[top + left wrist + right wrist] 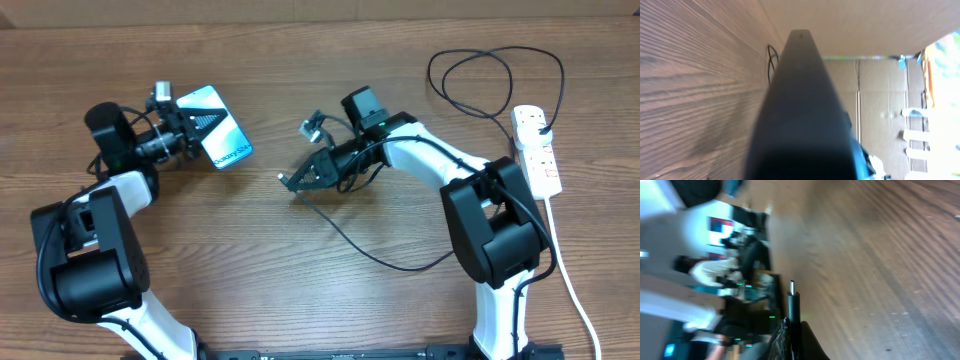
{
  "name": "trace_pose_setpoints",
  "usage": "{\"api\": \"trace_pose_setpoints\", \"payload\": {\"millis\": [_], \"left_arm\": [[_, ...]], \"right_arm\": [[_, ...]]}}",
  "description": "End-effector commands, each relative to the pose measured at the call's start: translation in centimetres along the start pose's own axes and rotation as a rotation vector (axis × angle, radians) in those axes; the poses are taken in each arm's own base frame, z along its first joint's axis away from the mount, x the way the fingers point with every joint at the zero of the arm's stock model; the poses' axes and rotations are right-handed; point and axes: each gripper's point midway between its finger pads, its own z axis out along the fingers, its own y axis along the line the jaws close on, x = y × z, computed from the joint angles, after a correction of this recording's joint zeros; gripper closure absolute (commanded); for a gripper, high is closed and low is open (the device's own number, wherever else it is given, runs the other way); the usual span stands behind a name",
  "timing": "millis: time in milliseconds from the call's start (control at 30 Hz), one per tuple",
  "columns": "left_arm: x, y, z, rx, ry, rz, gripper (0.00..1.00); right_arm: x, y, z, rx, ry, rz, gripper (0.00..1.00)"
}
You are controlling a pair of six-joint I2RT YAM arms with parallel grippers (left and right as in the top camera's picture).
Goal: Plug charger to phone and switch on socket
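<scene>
My left gripper (pixel 190 128) is shut on the phone (pixel 225 135), holding it above the table at the back left with its light blue screen facing up. Of the phone, the left wrist view shows only the dark edge (pixel 800 110), stretching away from the camera. Near the table's middle, my right gripper (pixel 298 180) is shut on the charger (pixel 360 250) close to its connector. That connector (pixel 793 302) sticks out past the right gripper (pixel 796 330), metal tip foremost and pointing left toward the phone, with a gap between them. The black cable trails right and loops to the socket (pixel 537 150).
The white power strip lies along the right edge, with a black plug (pixel 541 130) seated near its far end. Its thick white cord (pixel 565 270) runs toward the front right corner. The cable's loop (pixel 490 75) lies at the back right. Cardboard walls stand behind the table.
</scene>
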Motion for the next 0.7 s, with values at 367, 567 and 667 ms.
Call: {"api": "trace_pose_setpoints", "payload": {"millis": [367,567,667], "left_arm": [[0.7,-1.4,5.0,-0.009,-0.004,-0.058,0.96],[0.8,-1.9,5.3,0.006,0.001,-0.08,0.96],[1.3,-2.0,5.8,0.006,0.017,-0.076,0.96]], "right_arm": [[-0.7,4.0,-1.8,-0.234,-0.01,0.081,0.96],[-0.9,5.0,-2.1,-0.296,-0.012,0.053,0.96],[-1.0,5.2,-2.1,-0.306,-0.012,0.049,0.96]]}}
